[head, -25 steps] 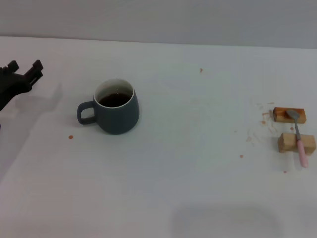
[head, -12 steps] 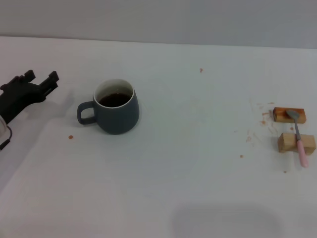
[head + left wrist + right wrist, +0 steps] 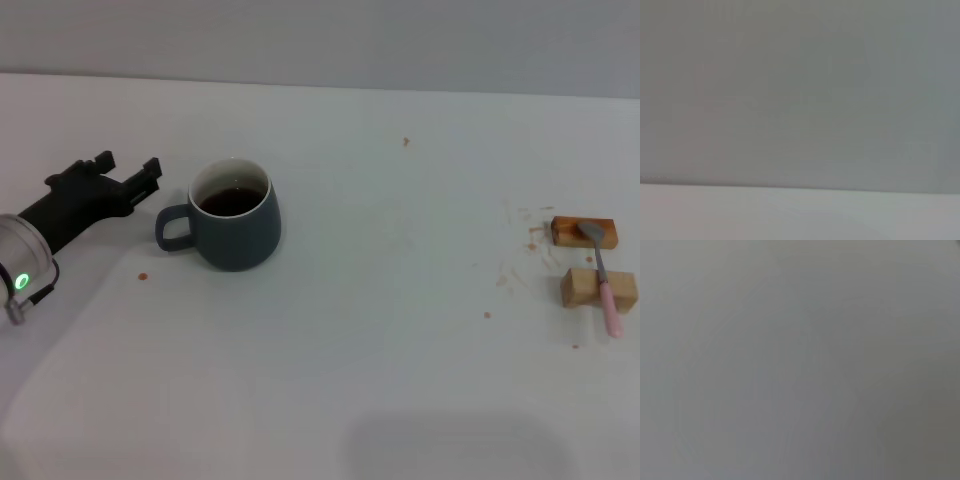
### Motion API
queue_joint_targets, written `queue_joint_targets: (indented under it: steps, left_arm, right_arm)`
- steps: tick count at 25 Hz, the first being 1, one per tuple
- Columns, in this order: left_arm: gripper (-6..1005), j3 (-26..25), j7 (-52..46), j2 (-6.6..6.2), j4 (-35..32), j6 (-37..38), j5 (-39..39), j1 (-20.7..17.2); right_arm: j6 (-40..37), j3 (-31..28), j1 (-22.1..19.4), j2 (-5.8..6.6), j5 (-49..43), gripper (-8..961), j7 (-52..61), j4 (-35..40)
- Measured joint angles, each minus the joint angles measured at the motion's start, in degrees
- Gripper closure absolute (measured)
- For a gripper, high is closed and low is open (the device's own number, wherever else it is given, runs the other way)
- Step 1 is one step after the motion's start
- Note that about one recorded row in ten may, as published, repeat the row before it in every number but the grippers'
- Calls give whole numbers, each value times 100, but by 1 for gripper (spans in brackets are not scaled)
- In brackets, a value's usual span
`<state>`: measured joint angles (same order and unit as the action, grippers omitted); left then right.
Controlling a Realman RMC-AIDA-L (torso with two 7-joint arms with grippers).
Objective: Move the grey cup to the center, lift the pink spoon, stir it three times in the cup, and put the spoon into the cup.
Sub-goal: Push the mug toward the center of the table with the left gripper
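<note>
The grey cup (image 3: 235, 228) stands left of the table's middle in the head view, its handle pointing left, dark liquid inside. My left gripper (image 3: 128, 169) is open and empty, just left of the handle and a little behind it, not touching. The pink spoon (image 3: 604, 282) lies at the far right across two tan wooden blocks, its bowl on the far block (image 3: 583, 232) and its handle over the near block (image 3: 597, 288). My right gripper is out of view. The right wrist view shows only a plain grey surface; the left shows the grey wall with a strip of the white table below it.
Small brown spots and crumbs lie on the white table (image 3: 400, 330), near the blocks and in front of the cup's handle. The wall runs along the table's far edge.
My left gripper has moved right and slightly nearer, from the table's left edge to just beside the cup's handle. The cup and spoon have not moved.
</note>
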<state>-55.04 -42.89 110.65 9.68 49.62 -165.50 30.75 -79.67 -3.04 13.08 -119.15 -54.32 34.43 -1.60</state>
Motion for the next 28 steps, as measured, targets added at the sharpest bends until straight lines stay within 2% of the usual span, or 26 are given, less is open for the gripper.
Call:
queue_joint_targets:
  steps: [13,28]
  left_arm:
    - [277,335,-83,74,-1,-33,0,204]
    - [277,627,-379,83,-81,-43,0,365]
  right_arm:
    - [59,87,26,5,0,227,3,-83]
    - [72,84,89,9,1,227,3,-103]
